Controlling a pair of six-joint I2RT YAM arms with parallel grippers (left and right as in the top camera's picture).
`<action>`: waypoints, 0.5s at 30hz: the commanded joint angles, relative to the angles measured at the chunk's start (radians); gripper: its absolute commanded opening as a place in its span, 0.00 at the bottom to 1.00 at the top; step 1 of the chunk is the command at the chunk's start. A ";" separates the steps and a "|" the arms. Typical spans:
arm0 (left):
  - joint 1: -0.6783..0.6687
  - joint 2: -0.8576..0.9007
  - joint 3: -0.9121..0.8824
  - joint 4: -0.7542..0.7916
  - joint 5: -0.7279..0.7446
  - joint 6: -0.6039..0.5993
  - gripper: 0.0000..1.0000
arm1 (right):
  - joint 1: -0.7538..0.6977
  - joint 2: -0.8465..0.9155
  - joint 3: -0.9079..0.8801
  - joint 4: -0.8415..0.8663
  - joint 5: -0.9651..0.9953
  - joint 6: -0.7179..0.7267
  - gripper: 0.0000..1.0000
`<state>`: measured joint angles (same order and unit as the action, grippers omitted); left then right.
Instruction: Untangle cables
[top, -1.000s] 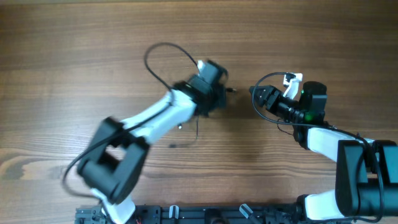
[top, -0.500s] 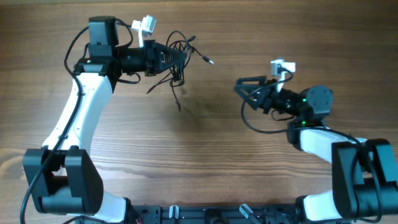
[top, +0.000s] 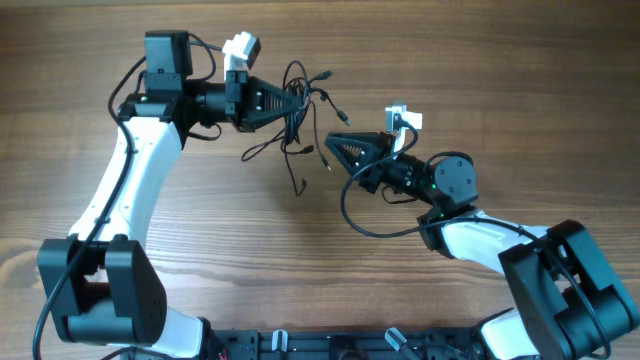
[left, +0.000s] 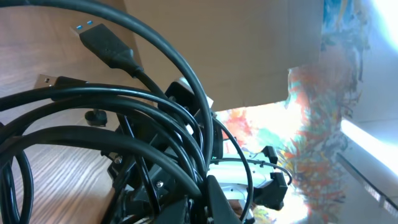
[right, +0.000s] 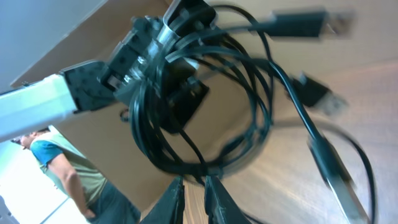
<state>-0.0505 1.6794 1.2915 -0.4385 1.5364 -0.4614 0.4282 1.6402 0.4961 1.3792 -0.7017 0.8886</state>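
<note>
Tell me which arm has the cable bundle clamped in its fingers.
The left gripper, upper left: the cables bunch between its fingers. The right gripper is still short of the bundle.

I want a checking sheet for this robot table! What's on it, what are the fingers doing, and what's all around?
Surface: wooden table, brown grain.
Job's things: cables, one tangled black bundle held up, plug ends dangling.
Clutter: nothing seen.
Grippers: left gripper shut on the bundle; right gripper just short of the bundle, fingers nearly together.
Cables: arm cables, thicker and black, loop by each arm.
Surroundings: a person in a teal shirt beyond the table.
</note>
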 joint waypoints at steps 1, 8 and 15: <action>-0.032 0.008 -0.002 0.000 0.041 -0.003 0.04 | 0.008 0.010 0.003 0.053 0.047 -0.017 0.15; -0.039 0.008 -0.002 0.000 0.040 -0.018 0.04 | 0.037 0.010 0.003 0.083 0.039 0.012 0.16; -0.040 0.008 -0.002 -0.001 0.040 -0.049 0.04 | 0.080 0.010 0.003 0.083 0.041 0.001 0.21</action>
<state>-0.0898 1.6794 1.2915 -0.4416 1.5433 -0.4881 0.4999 1.6402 0.4961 1.4532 -0.6720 0.8925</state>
